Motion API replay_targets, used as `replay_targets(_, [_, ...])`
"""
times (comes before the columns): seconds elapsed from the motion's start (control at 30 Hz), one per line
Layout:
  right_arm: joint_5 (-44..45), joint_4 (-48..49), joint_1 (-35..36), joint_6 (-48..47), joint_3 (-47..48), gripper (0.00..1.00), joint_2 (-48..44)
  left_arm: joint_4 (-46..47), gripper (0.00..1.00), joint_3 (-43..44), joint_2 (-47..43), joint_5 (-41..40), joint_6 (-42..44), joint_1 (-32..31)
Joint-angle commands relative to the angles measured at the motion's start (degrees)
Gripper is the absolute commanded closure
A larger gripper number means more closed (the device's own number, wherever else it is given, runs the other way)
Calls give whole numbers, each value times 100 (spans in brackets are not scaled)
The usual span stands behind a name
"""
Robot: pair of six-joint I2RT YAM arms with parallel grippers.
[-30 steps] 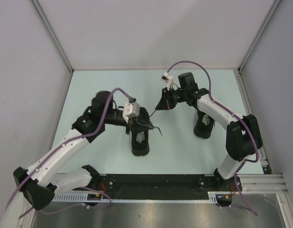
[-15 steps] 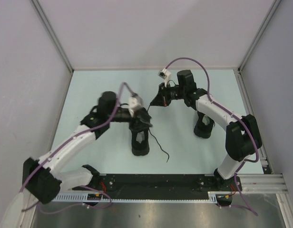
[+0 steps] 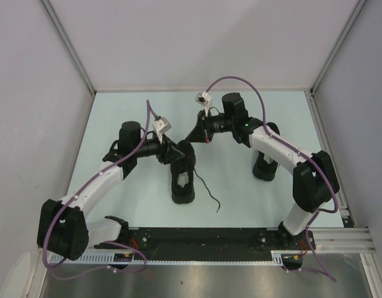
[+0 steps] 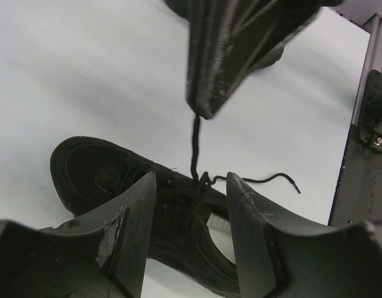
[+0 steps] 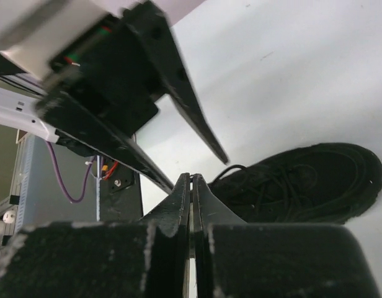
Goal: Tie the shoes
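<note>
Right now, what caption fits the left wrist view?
Open left gripper frames the black sneaker; right gripper holds one lace taut above it.

The shoe (image 3: 183,183) lies on the surface (image 3: 116,112) just left of the middle of the top view, lengthwise from the near edge toward the back. The left gripper (image 3: 178,154) comes in from the left over the shoe's far end, one finger to each side of the laced part. Just behind it, the right gripper (image 3: 192,135) reaches in from the upper right, and a lace (image 4: 195,146) runs up from the shoe to its tip. A loose lace end (image 3: 208,192) trails on the surface to the right of the shoe.
</note>
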Motion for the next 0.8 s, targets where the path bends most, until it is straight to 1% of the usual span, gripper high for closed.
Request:
replay_targets(0.0, [-112, 237, 80, 123, 439, 100, -66, 828, 46, 55, 285, 152, -383, 37])
replay_targets(0.03, [-121, 237, 89, 149, 465, 100, -66, 1116, 46, 46, 311, 205, -662, 37])
replay_targets(0.13, [-138, 237, 98, 246, 650, 100, -75, 1409, 47, 99, 469, 311, -936, 29])
replay_targets(0.2, [-147, 63, 98, 273, 772, 100, -84, 1409, 55, 204, 566, 267, -990, 29])
replay_targets(0.23, [-147, 53, 98, 281, 799, 100, -92, 1401, 61, 231, 575, 249, -1016, 29])
replay_targets(0.27, [-156, 9, 98, 273, 826, 100, -93, 1427, 77, 248, 567, 241, -1016, 37])
replay_targets(0.33, [-147, -26, 98, 264, 852, 100, -110, 1488, 91, 231, 488, 275, -1112, 29])
replay_targets(0.37, [-139, -52, 98, 255, 852, 100, -128, 1558, 100, 205, 461, 293, -1148, 37])
replay_targets(0.5, [-77, -175, 45, 176, 852, 100, -215, 1629, 100, 143, 295, 311, -1350, 46])
replay_targets(0.53, [-33, -271, -51, 89, 870, 91, -233, 1690, 100, 126, 233, 311, -1507, 64])
replay_targets(0.57, [-7, -516, -130, 27, 861, 64, -259, 1743, 100, 99, 146, 302, -1578, 107])
replay_targets(0.6, [63, -666, -227, -52, 835, 53, -320, 1752, 100, 108, 92, 276, -1640, 134])
replay_targets(0.63, [90, -816, -393, -192, 809, 40, -356, 1796, 100, 116, 48, 284, -1823, 204])
replay_targets(0.7, [160, -1308, -526, -718, 633, 38, -435, 1910, 100, 116, -92, 293, -2035, 248])
replay_targets(0.73, [204, -1684, -579, -894, 580, 34, -479, 1902, 100, 134, -127, 302, -2097, 257])
replay_targets(0.77, [335, -1888, -623, -1262, 458, 33, -497, 1902, 100, 160, -180, 311, -2123, 257])
